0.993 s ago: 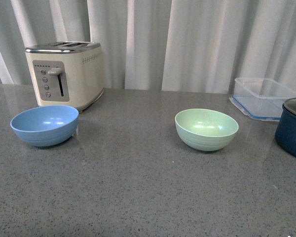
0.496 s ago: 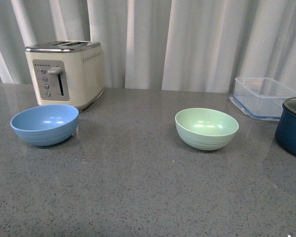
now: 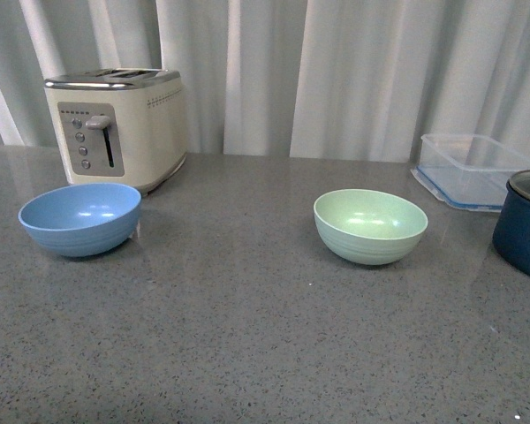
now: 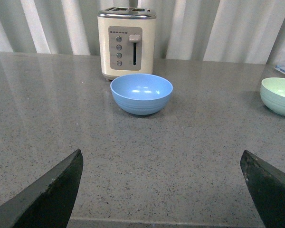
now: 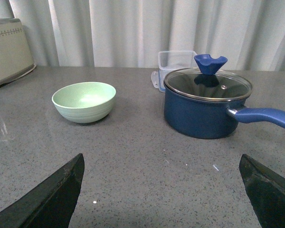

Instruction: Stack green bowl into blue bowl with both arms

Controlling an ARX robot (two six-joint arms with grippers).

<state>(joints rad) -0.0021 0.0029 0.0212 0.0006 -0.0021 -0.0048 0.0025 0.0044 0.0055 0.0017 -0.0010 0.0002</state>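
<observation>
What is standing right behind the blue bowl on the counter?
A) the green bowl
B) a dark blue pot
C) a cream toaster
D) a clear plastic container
C: the toaster stands just behind the blue bowl, while the pot and container are over beyond the green bowl.

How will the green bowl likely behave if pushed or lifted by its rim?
The green bowl looks like glossy plastic: probably light and stiff. Its round wall narrows to a small base, so a push near the rim may tip it. The glossy counter may let it slide.
</observation>
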